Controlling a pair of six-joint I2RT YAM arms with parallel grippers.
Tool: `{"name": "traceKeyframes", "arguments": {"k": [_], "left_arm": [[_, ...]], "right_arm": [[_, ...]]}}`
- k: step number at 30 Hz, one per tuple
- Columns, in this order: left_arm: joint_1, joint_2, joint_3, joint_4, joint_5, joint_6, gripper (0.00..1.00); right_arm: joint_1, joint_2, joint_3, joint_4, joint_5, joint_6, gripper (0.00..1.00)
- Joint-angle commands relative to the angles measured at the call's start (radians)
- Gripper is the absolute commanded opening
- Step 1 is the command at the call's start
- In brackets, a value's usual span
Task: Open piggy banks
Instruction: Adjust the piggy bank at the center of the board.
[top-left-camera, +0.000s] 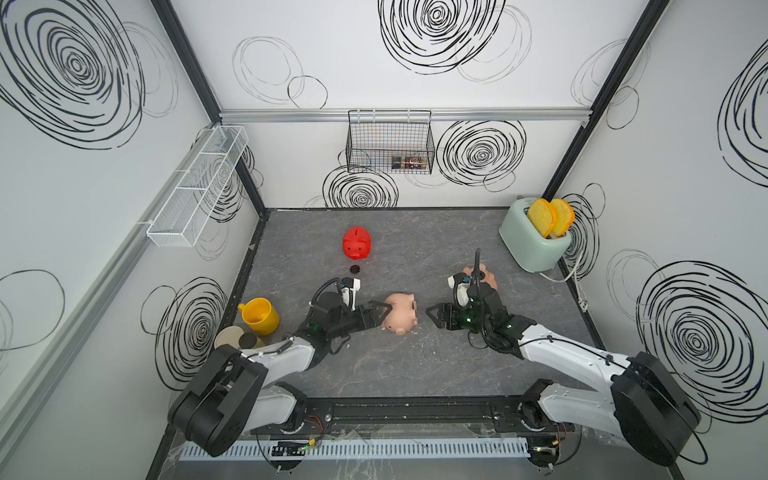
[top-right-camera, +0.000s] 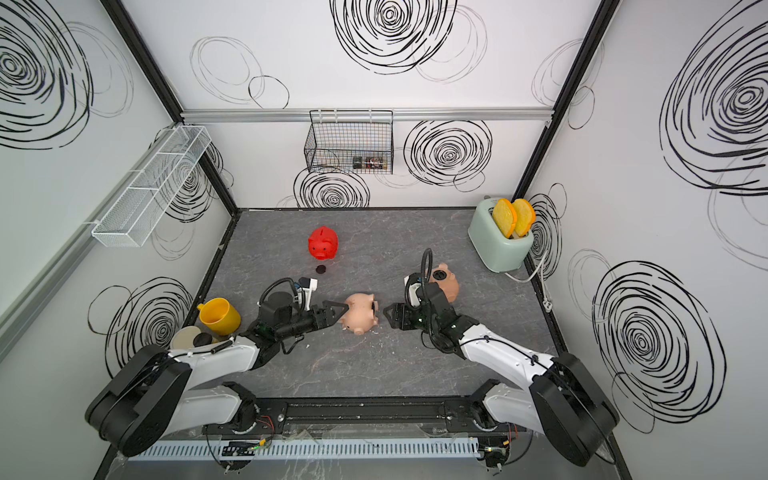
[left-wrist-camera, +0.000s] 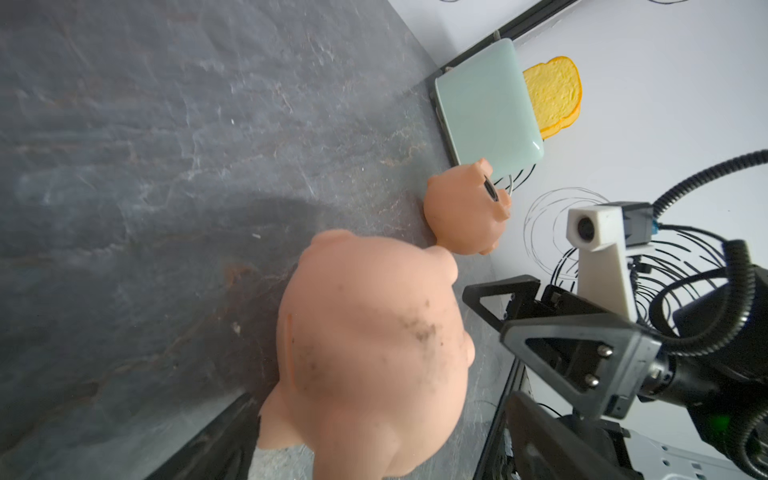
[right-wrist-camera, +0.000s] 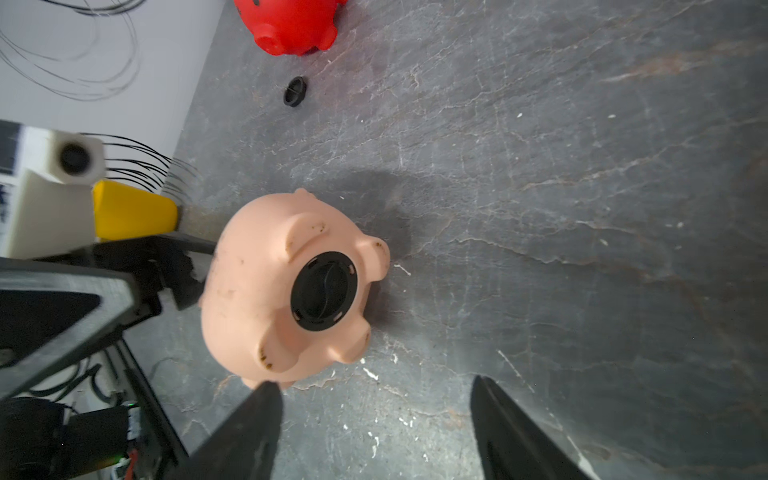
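Piggy banks first: the pale pink piggy bank (top-left-camera: 401, 318) is flopped on its side in the middle of the table (top-left-camera: 415, 365), right between the two grippers. Its black belly plug (right-wrist-camera: 324, 291) is seated in the hole and faces the right gripper (top-left-camera: 431, 318). That one's jaws are parted with nothing between them, hanging just short of the plug and not touching.

The left gripper (top-left-camera: 381, 315) is spread wide around the pig's head end. One finger (right-wrist-camera: 174, 274) sits right against it, but in the left wrist view a strip of table shows between the pig and the other finger, so it's no squeeze as far as I can see.

The peach-tan piggy bank (top-left-camera: 490, 282) lies belly-up just behind the right arm, plug in. The red piggy bank (top-left-camera: 356, 244) stands upright farther back, with a loose black plug (top-left-camera: 354, 269) on the table just in front of its snout.
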Motion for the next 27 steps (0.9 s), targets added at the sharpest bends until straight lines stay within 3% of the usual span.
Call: {"name": "traceKeyframes", "arguments": {"k": [1,9,16,27], "left_arm": [[0.006,-0.002,0.062,-0.128,-0.067,0.065,0.96],[-0.023,0.072,0.137,-0.148,-0.090,0.061,0.96],[-0.076,0.132,0.175,-0.135,-0.100,0.054,0.96],[-0.106,0.171,0.197,-0.140,-0.114,0.065,0.96]], "right_arm": [[0.003,0.063,0.052,-0.050,0.072,0.009,0.64],[0.007,0.247,0.146,-0.062,0.056,0.033,0.49],[0.046,0.344,0.185,-0.043,0.007,0.025,0.46],[0.112,0.370,0.177,-0.017,0.005,0.053,0.45]]}}
